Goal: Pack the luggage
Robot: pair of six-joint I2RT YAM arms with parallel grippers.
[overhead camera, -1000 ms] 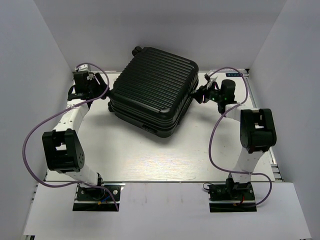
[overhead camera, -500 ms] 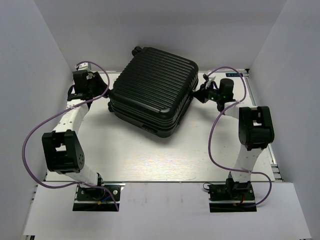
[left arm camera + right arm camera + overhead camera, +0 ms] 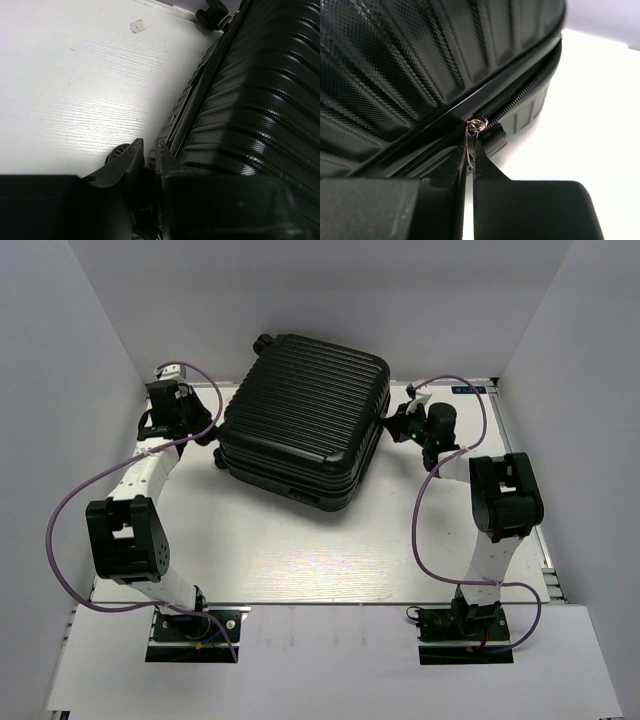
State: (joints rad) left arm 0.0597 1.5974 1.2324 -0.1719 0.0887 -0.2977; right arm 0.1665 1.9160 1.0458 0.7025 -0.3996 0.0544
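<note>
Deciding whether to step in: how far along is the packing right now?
Done: the luggage lies with its lid down on the base. In hand: the right gripper is pinched on the zipper pull; the left gripper sits against the opposite side by a wheel, grip unclear. Left: running the zip round; how much is zipped I cannot tell.

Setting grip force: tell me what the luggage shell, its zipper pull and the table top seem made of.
The luggage shell: likely hard plastic, black, semi-gloss; moulded ribs with a fine pebbled texture catching highlights. The zipper pull: apparently metal, silvery and shiny. The table top: white, satin, finely grooved; maybe laminate or plastic board, unclear.
</note>
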